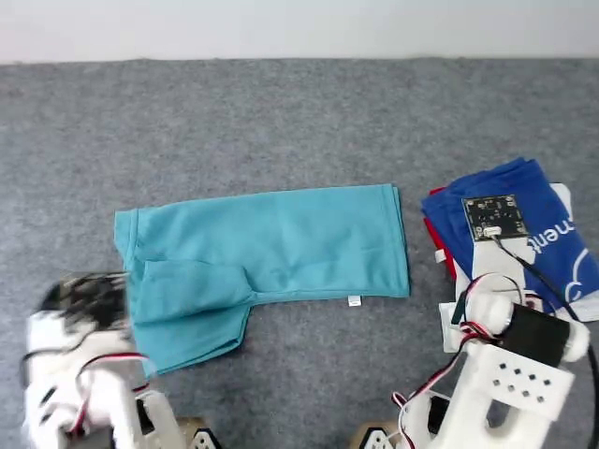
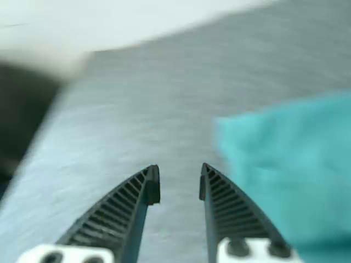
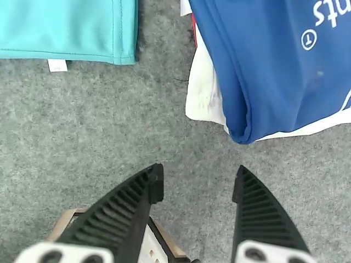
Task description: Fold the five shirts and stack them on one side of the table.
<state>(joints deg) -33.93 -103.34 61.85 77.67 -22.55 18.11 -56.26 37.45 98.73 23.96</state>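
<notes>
On the left, near the front edge of the grey table (image 1: 281, 112), is the left arm (image 1: 89, 374). It looks smeared in the high view. The left gripper (image 2: 178, 183) has its two black fingers apart, and nothing is between them. It is above bare table, with the edge of the teal shirt (image 2: 290, 170) just beside it. The teal shirt (image 1: 271, 248) lies flat in the middle of the table, stretched out from left to right. One part of it is folded over at its left front corner. A small white tag (image 1: 354, 300) pokes out at its front edge, near the right end. Next comes a strip of bare table, and then a pile of folded shirts on the right side. The blue shirt (image 1: 529, 187) is on top, with a red shirt (image 1: 435, 234) and a white shirt (image 3: 200, 93) peeking out under it. The right arm (image 1: 510, 360) stands at the front right, and part of it is over the pile. The right gripper (image 3: 197, 183) is partly open and holds nothing. It hangs over bare table, close to the front corner of the pile.
</notes>
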